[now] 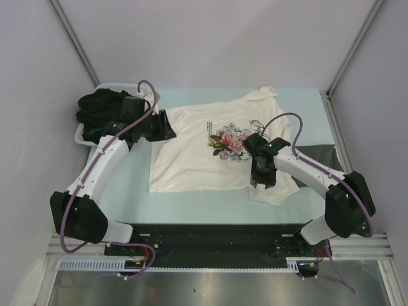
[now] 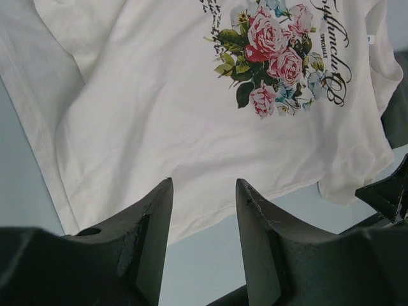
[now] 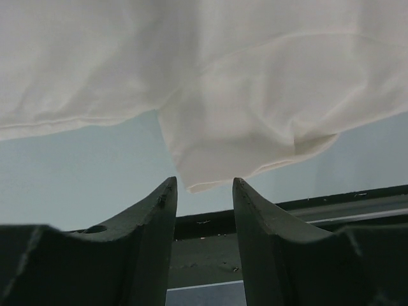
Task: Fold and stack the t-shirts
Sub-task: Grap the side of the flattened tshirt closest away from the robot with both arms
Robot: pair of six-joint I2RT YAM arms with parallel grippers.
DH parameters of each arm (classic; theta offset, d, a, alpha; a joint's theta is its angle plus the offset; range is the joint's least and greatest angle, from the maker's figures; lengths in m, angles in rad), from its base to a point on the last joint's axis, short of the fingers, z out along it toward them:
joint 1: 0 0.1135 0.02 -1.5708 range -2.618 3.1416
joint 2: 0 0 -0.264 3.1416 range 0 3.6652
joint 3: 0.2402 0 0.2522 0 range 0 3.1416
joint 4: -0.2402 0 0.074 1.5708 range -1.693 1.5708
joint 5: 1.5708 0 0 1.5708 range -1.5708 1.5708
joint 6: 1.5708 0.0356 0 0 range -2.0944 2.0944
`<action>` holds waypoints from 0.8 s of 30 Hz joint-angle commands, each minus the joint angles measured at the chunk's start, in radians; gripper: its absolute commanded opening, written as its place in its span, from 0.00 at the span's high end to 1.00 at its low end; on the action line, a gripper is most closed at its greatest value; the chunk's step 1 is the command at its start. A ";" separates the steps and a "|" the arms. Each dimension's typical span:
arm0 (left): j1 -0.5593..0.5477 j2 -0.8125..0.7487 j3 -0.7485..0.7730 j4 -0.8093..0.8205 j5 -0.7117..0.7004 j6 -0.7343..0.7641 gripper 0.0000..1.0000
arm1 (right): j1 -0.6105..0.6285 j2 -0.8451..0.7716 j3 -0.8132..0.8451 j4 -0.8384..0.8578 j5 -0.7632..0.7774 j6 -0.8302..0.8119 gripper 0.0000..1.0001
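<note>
Left gripper (image 2: 204,185) and right gripper (image 3: 201,182), jaws spread, empty; we would pinch the limp cream t-shirt (image 1: 191,159) at its hems.

Overhead view and close wrist views share the t-shirt (image 1: 191,159).

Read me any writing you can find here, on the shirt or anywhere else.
Dark script beside the roses on the cream t-shirt: swirly, partly cut off; only a few letters are guessable.
Small print on the roses' other side: too small to read.
A small printed word beside the swirly script: hard to read.
</note>
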 commanded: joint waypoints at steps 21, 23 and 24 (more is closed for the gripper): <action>-0.009 -0.038 0.013 -0.011 0.016 0.015 0.50 | 0.060 -0.011 -0.123 0.025 -0.035 0.113 0.54; -0.009 -0.040 0.010 -0.008 0.016 0.015 0.50 | 0.065 -0.005 -0.128 0.025 -0.029 0.120 0.54; -0.009 -0.038 0.008 -0.008 0.016 0.015 0.50 | 0.066 -0.002 -0.131 0.026 -0.026 0.123 0.55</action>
